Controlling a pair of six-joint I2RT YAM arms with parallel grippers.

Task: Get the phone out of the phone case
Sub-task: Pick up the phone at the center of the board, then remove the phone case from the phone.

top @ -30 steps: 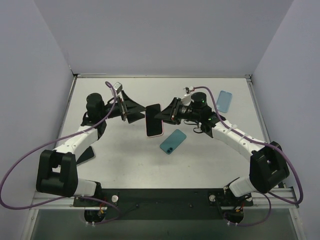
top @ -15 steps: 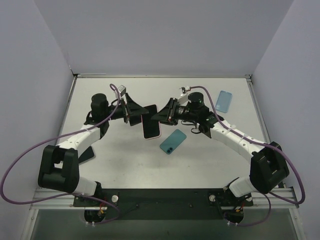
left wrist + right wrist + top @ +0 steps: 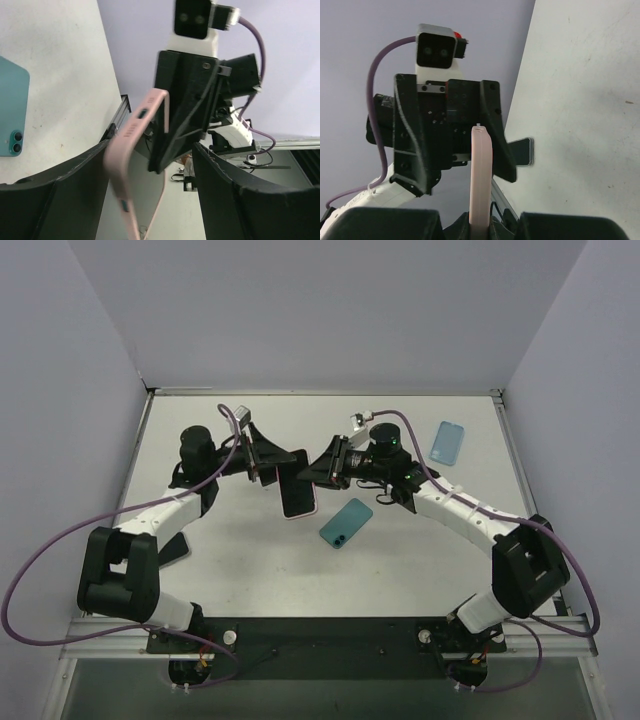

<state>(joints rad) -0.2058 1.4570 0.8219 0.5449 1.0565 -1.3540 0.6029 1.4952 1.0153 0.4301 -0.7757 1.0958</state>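
A phone with a dark screen in a pink case (image 3: 298, 496) hangs in the air between my two grippers over the middle of the table. My right gripper (image 3: 320, 468) is shut on the case's right edge; in the right wrist view the case (image 3: 481, 175) stands edge-on between its pads (image 3: 481, 231). My left gripper (image 3: 275, 466) is open, its jaws wide on either side of the case (image 3: 131, 165), which lies close to one finger (image 3: 75, 185). My right gripper's black fingers (image 3: 182, 115) show in the left wrist view.
A teal phone (image 3: 346, 523) lies flat just right of the held phone and shows in the left wrist view (image 3: 12, 115). A blue case (image 3: 448, 442) lies at the back right. A black phone (image 3: 176, 548) lies beside the left arm.
My right gripper has carried the cased phone left and slightly nearer. My left gripper has barely moved and now straddles the case.
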